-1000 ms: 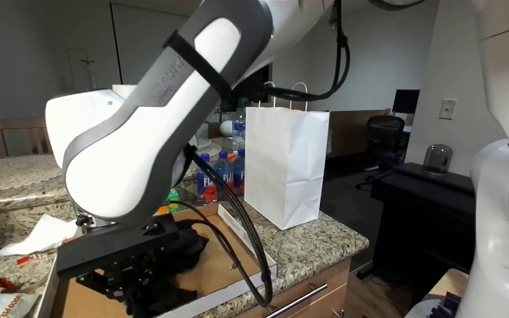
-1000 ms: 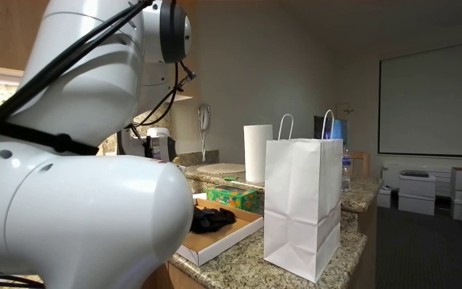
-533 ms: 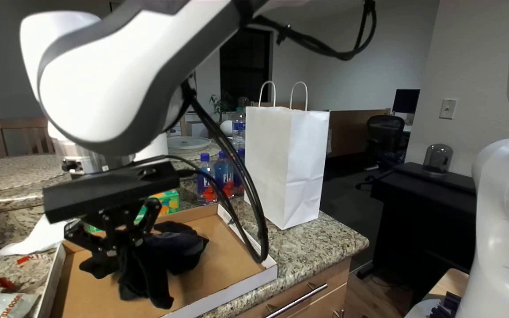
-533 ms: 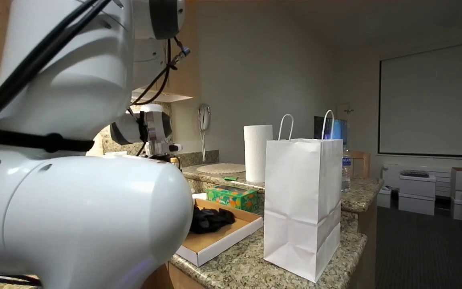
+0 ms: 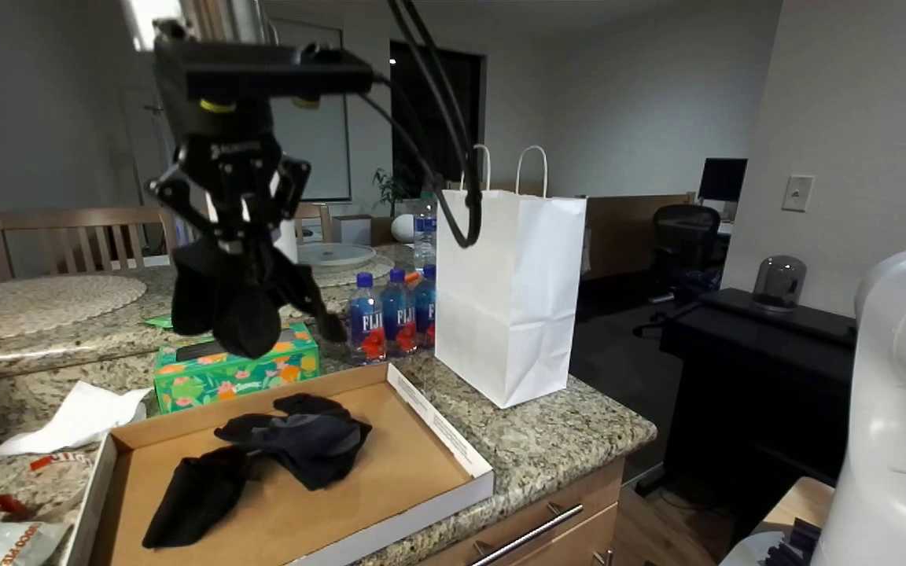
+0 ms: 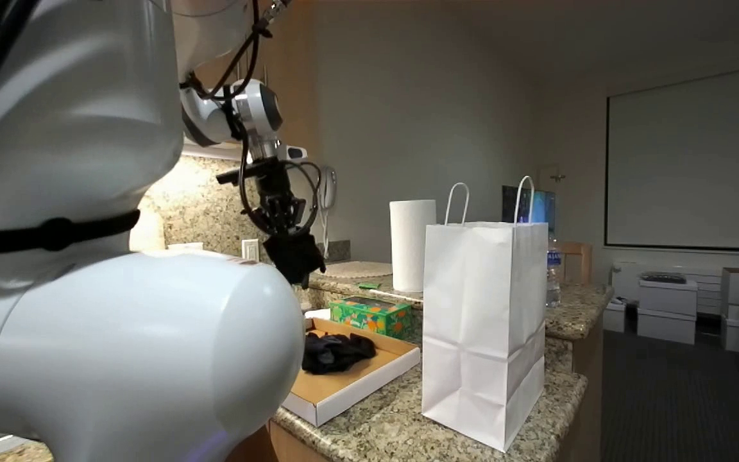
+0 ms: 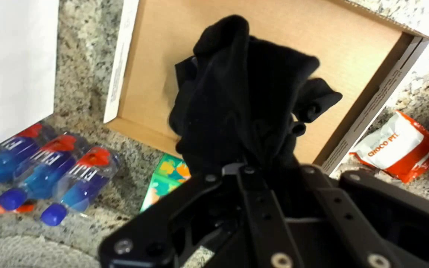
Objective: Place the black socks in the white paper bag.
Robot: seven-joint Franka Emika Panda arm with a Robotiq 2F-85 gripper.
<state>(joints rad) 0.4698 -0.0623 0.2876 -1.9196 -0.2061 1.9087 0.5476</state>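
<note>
Raised clear of the cardboard tray point(image 5: 390, 491) since the earlier frame, a black sock bundle point(image 5: 244, 306) hangs from the nearly closed jaws; other socks point(image 5: 310, 442) lie in the tray. That bundle should rise above the white paper bag point(image 5: 496, 295) before lowering, lest it snag.

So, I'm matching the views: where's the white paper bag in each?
In an exterior view: white paper bag, just right of centre.
In an exterior view: white paper bag, right of centre, near the bottom edge.
Wrist view: white paper bag, upper left, cut off.
Shared landmark: the cardboard tray beside it, in all three.
</note>
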